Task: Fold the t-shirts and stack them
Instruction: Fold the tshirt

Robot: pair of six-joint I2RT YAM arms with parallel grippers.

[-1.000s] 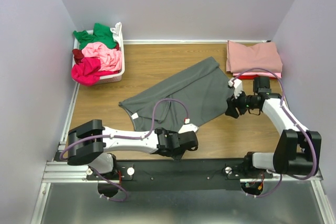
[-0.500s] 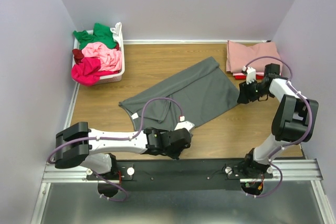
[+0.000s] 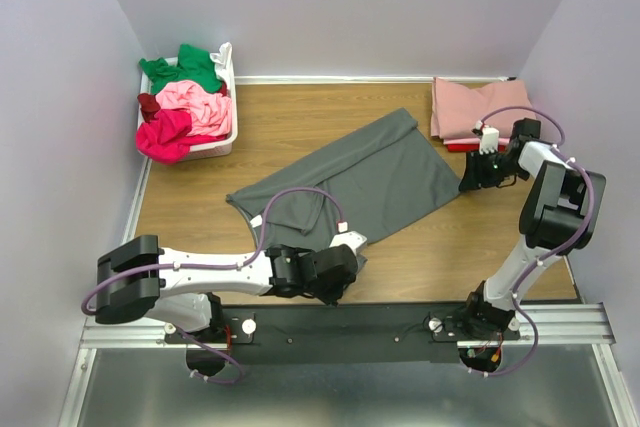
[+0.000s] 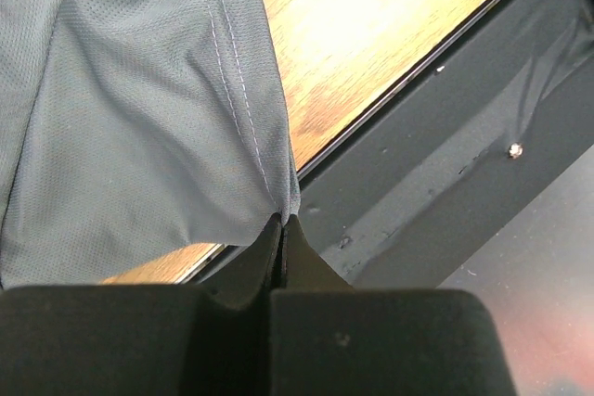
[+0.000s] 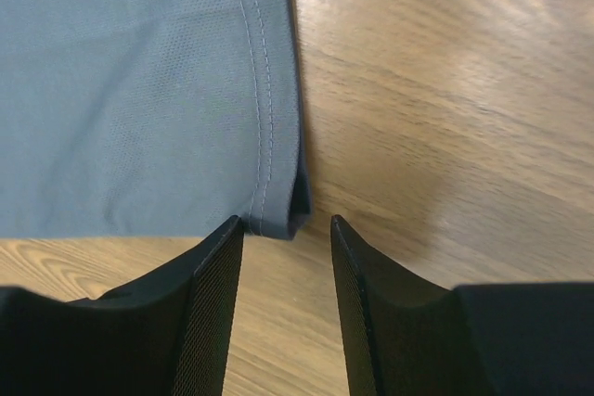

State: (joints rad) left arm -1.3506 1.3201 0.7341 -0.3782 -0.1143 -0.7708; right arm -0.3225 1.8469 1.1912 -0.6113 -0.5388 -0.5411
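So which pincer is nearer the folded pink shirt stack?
Right. The right pincer is open near the pink stack, at the grey shirt's corner; the left pincer pinches that shirt's hem at the near edge.

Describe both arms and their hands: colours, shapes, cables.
Both the left arm and right arm are white tubes with bulky black joints. A purple cable loops loosely along each. The left hand and right hand have matte black, wedge-shaped fingers.

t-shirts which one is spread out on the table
The dark grey t-shirt, spread mid-table; the rest sit crumpled in the white basket or folded far right.
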